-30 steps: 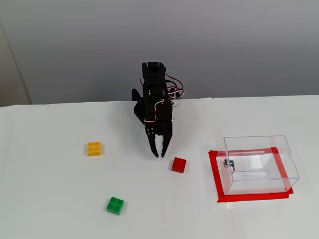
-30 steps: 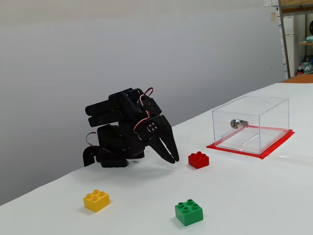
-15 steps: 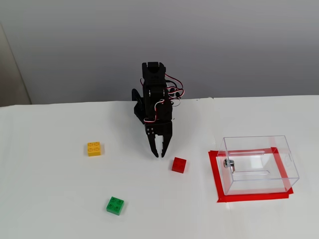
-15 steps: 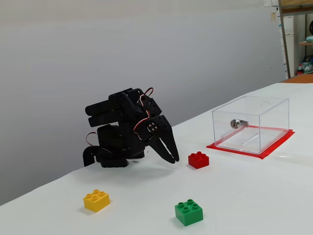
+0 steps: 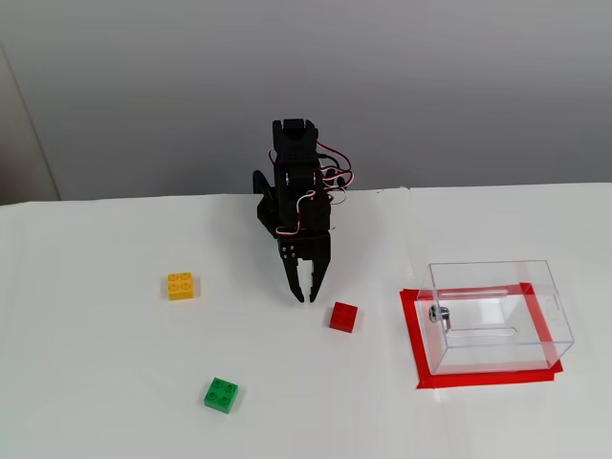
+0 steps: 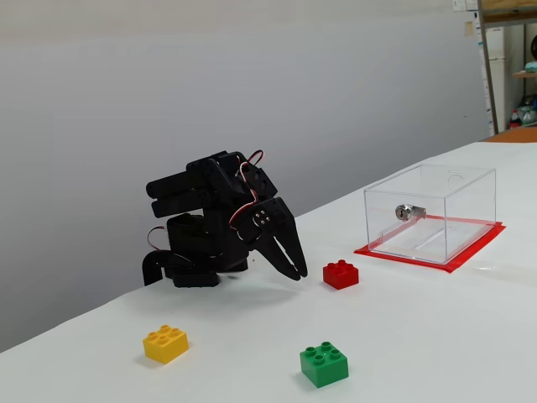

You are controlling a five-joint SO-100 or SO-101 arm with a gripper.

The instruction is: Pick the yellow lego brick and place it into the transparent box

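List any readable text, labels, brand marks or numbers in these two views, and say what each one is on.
None can be read in either fixed view.
The yellow lego brick, red brick and green brick: stud tops too small to show any mark.
The transparent box, its red mat and the black arm: no label visible.
Shelf items at the far right: too blurred to read.
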